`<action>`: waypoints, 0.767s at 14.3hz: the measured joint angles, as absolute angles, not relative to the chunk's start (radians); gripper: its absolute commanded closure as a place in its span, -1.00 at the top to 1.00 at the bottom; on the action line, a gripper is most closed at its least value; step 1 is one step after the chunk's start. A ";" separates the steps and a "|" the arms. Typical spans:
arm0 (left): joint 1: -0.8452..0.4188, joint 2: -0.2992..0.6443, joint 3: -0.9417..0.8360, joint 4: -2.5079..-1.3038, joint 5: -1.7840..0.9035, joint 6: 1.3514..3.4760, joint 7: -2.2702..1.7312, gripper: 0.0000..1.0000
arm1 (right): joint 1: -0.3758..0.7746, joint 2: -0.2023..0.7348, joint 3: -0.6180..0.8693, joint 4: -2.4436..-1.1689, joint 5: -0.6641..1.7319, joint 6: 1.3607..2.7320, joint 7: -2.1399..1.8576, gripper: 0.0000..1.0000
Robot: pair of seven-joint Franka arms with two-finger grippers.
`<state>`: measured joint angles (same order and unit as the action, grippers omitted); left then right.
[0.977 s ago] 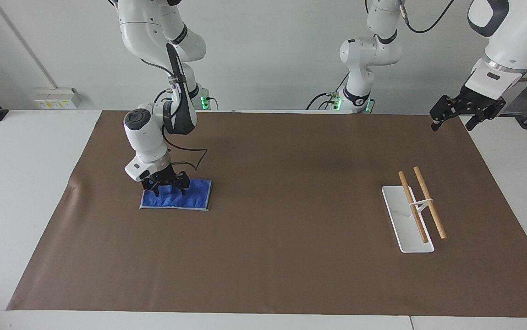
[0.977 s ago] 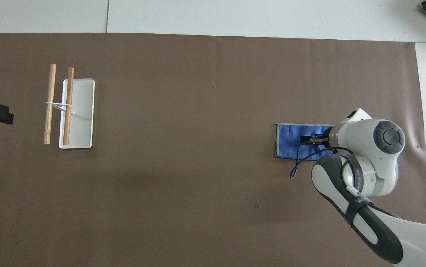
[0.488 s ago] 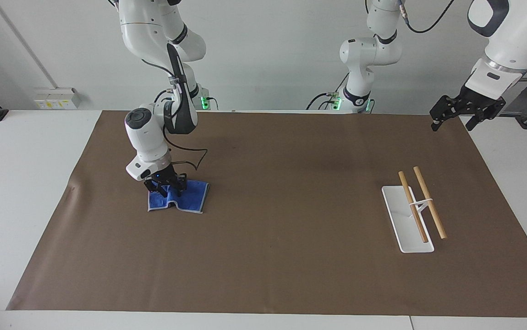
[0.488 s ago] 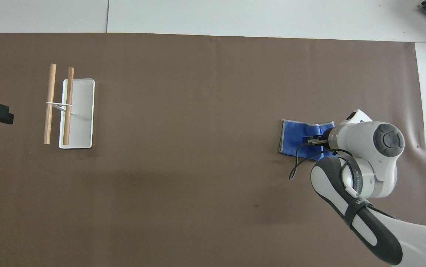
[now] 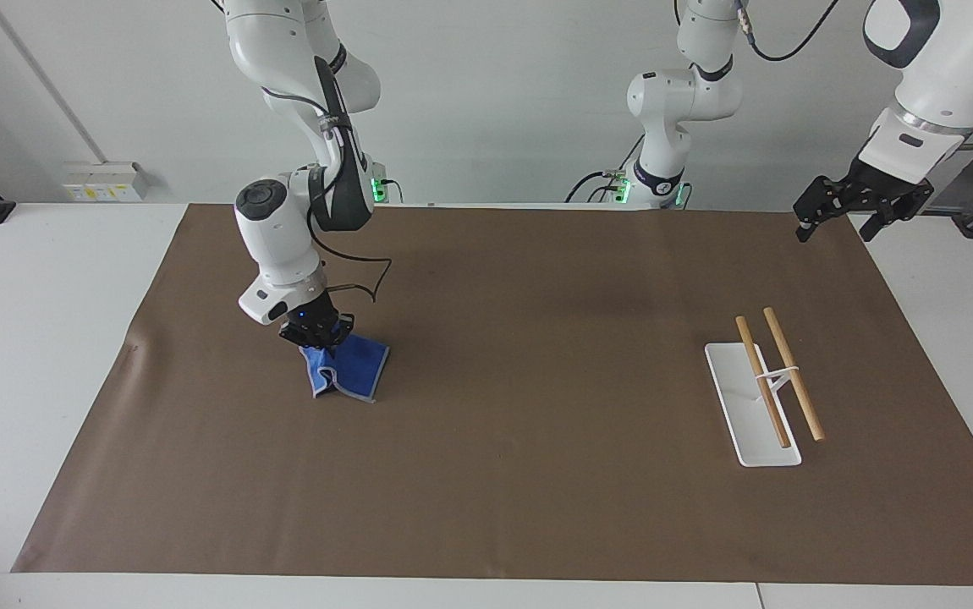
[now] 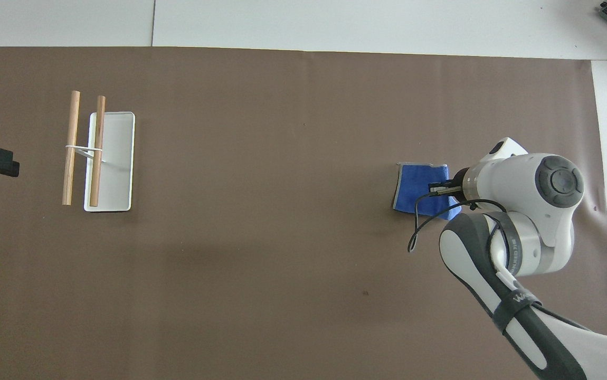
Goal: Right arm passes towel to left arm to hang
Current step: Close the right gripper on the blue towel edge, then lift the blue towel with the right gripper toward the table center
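The towel (image 5: 346,365) hangs bunched from the right gripper (image 5: 317,337), whose fingertips are pressed together on its upper edge. The cloth droops in folds below the gripper, its pale stitched edge showing along the lower hem, and its lowest part reaches the brown mat (image 5: 503,491) or hangs just above it; which of the two cannot be told. In the overhead view the towel (image 6: 419,194) shows beside the wrist of the right arm (image 6: 520,211), which covers the pinched end.

Taking the towel as the landmark: it is over the mat at the right arm's end of the table. The rack (image 5: 761,397), a white tray base carrying two wooden rods on a thin white stand, sits well apart from the towel, toward the left arm's end of the table and slightly farther from the robots.

The left gripper (image 5: 842,222) hangs in the air over the mat's edge at the left arm's end, well apart from the towel, with its fingers spread and nothing between them; that arm waits.
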<state>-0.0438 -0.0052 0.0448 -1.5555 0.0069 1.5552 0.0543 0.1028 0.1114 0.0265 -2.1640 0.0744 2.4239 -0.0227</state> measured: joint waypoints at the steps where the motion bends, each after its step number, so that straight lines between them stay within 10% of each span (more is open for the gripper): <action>1: -0.044 -0.005 0.045 -1.555 0.007 1.555 0.054 1.00 | 0.103 0.096 0.041 -2.138 0.110 2.391 -0.023 -1.00; 11: -0.044 -0.005 0.045 -1.556 0.007 1.555 0.054 1.00 | 0.115 0.072 0.155 -1.874 0.556 2.197 -0.023 -1.00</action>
<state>-0.0438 -0.0052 0.0448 -1.5555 0.0069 1.5551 0.0543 0.1145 0.0723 0.1547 -1.8739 0.5559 2.1969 -0.0229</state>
